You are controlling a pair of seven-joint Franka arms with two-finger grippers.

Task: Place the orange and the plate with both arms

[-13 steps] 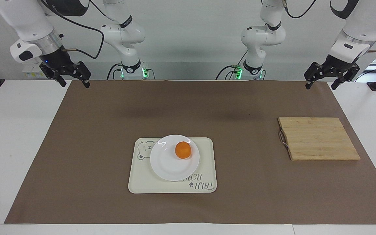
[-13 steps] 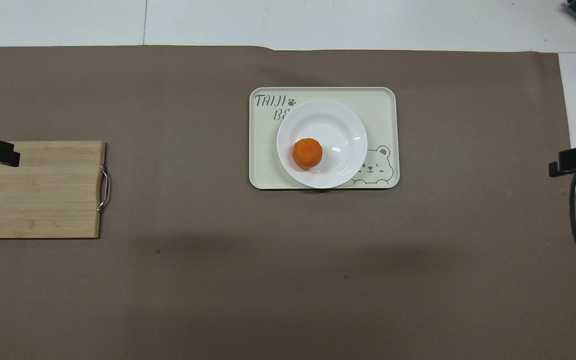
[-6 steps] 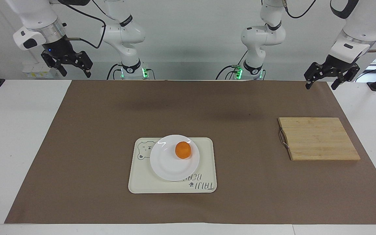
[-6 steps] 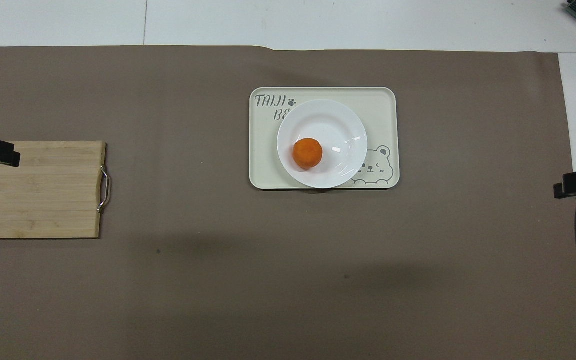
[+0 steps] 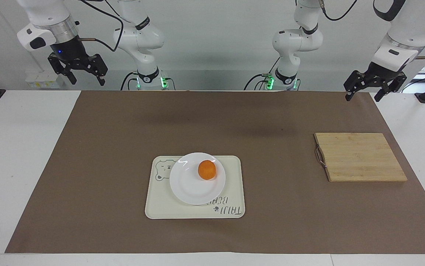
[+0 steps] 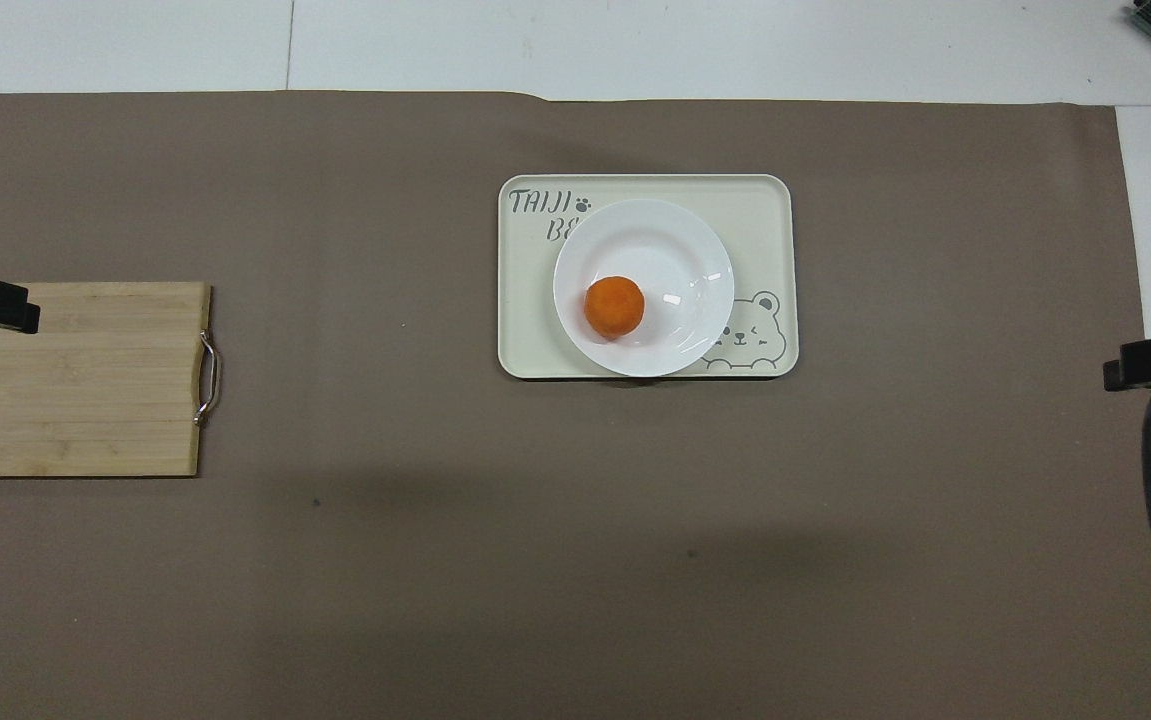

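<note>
Hanging nearest our bases, our right gripper [image 5: 84, 75] is raised at the right arm's end of the table with its fingers apart and empty, and our left gripper [image 5: 363, 94] waits over the brown mat's [image 5: 123, 129] corner, fingers likewise spread on nothing. Farther from us lies the wooden cutting board [image 5: 360, 157] toward the left arm's end. Farthest out, the orange [image 5: 207, 170] rests on the plate [image 5: 190, 186], which sits on the cream tray [image 5: 160, 205].
</note>
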